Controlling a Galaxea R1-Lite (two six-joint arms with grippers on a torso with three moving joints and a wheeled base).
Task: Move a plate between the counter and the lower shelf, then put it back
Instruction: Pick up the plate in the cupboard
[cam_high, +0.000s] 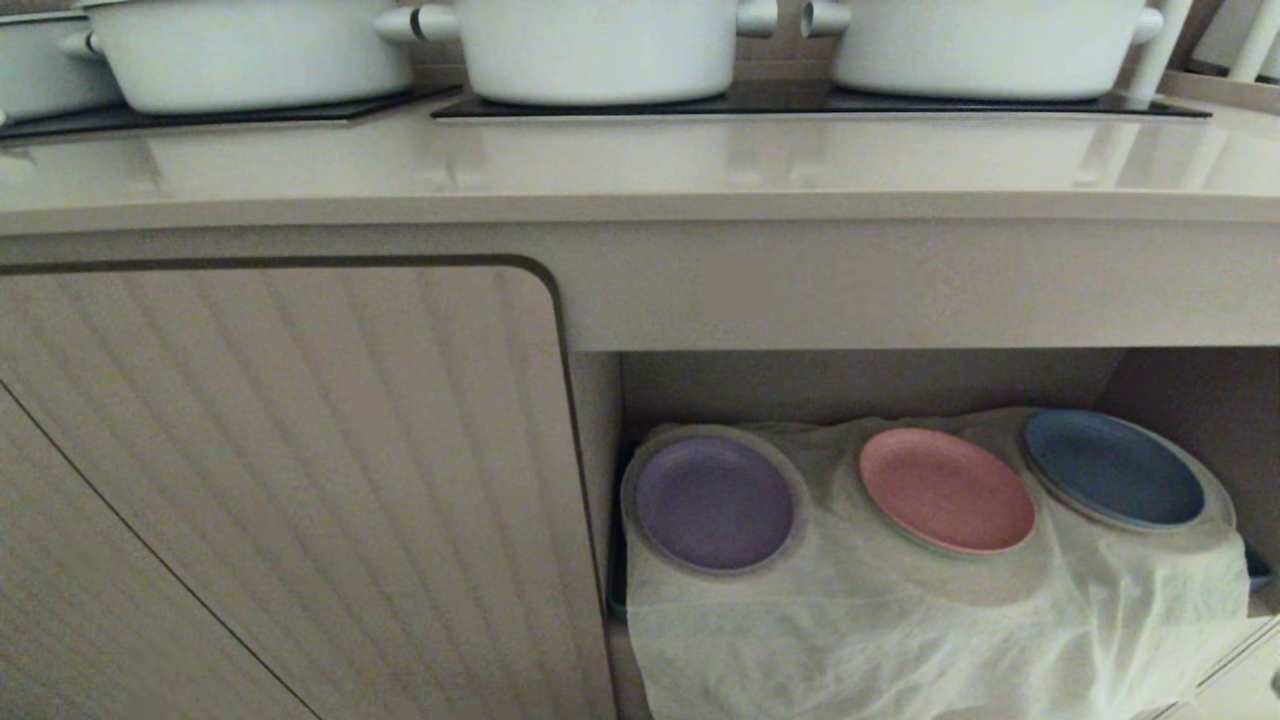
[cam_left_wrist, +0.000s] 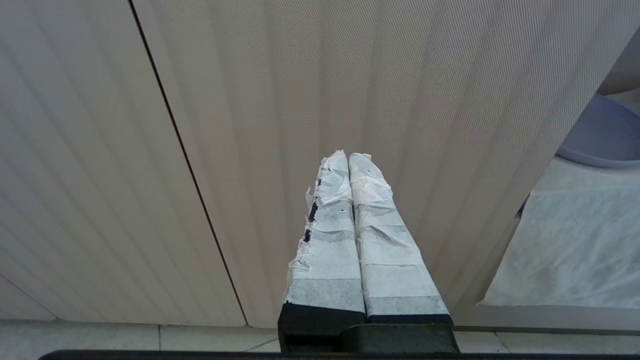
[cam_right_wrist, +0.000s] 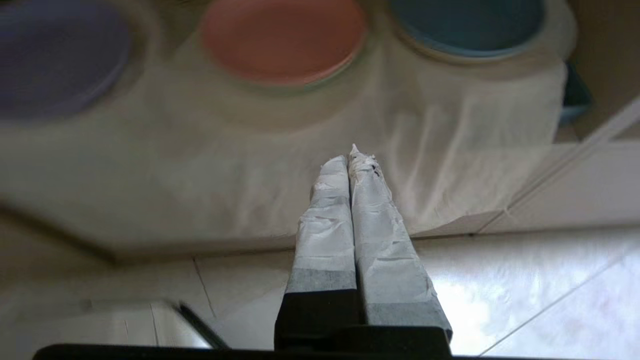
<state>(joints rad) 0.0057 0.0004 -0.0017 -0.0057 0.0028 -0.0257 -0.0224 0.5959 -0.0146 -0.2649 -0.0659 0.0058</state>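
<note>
The round, smooth lavender plate (cam_high: 714, 503) lies in the lower shelf (cam_high: 870, 385) on a crinkled white sheet (cam_high: 900, 630), left of a pink plate (cam_high: 946, 489) and a blue plate (cam_high: 1113, 468). The right end effector (cam_right_wrist: 350, 160), tape-wrapped and closed on nothing, hangs before the sheet, well apart from the lavender plate. The left end effector (cam_left_wrist: 348, 157) is closed too, facing the ribbed cabinet door (cam_left_wrist: 300, 100).

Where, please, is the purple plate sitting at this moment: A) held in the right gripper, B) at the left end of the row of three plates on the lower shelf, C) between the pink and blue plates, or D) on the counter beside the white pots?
B: the purple plate lies on the white sheet in the lower shelf, left of the pink plate and the blue plate; the right gripper is shut and empty.
</note>
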